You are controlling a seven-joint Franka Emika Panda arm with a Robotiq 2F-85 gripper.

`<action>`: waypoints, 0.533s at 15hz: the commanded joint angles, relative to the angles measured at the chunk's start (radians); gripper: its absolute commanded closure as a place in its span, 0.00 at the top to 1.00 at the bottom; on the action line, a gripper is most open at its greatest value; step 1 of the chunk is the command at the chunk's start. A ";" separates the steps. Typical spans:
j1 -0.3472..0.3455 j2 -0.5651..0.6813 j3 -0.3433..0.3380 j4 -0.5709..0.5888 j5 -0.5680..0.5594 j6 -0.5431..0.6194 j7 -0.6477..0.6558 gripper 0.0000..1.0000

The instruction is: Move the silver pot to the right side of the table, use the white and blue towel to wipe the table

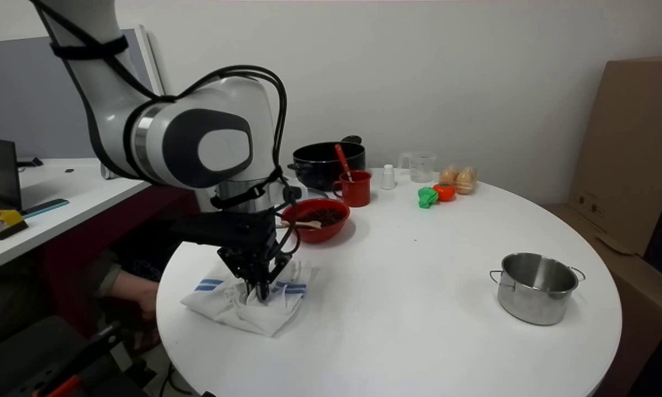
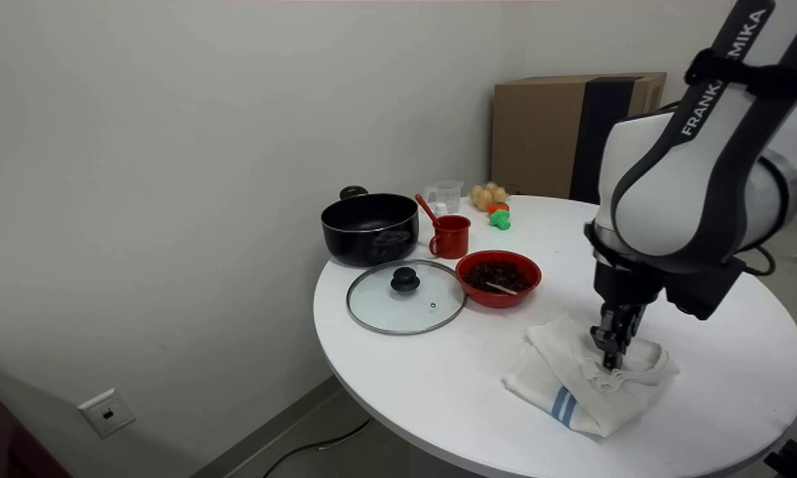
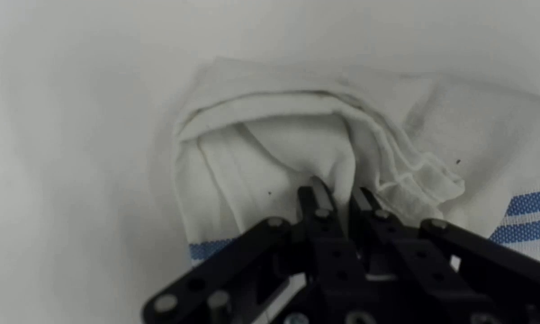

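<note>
A broad stretch of the round tabletop (image 1: 397, 309) runs between the towel (image 1: 265, 318) and the silver pot (image 1: 535, 303), the widest room for moving. The end effector (image 3: 340, 200) points down into the towel, its fingers (image 3: 322, 227) nearly together with a fold of the cloth pinched between them. The towel, white with blue stripes, lies creased on the tabletop, one corner near the edge in an exterior view. The silver pot stands upright at the right in an exterior view, near the curved edge and well apart from the towel. Toward the wall (image 2: 206, 172) the space tightens: a red bowl (image 2: 498, 299) sits near the towel, a glass lid (image 2: 378, 309) lies just beside the bowl and close to the edge, and a black pot (image 2: 349, 244) and a red mug (image 2: 453, 239) stand behind. Farther along stand a white shaker (image 1: 388, 177) and a clear measuring cup (image 1: 422, 167). The surface is white and smooth, with soft shadows and one small dark speck (image 1: 415, 240). Past the tabletop, a cardboard box (image 1: 623, 149) rises on the silver pot's side, and a white desk (image 1: 88, 184) stands on the towel's side.
</note>
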 commanded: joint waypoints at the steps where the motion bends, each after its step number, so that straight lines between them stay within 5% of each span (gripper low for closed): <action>1: -0.053 -0.087 -0.038 -0.128 0.017 0.033 -0.083 0.03; 3: -0.075 -0.145 -0.081 -0.185 -0.002 0.031 -0.112 0.03; 8: -0.112 -0.160 -0.252 -0.120 -0.068 0.014 -0.151 0.03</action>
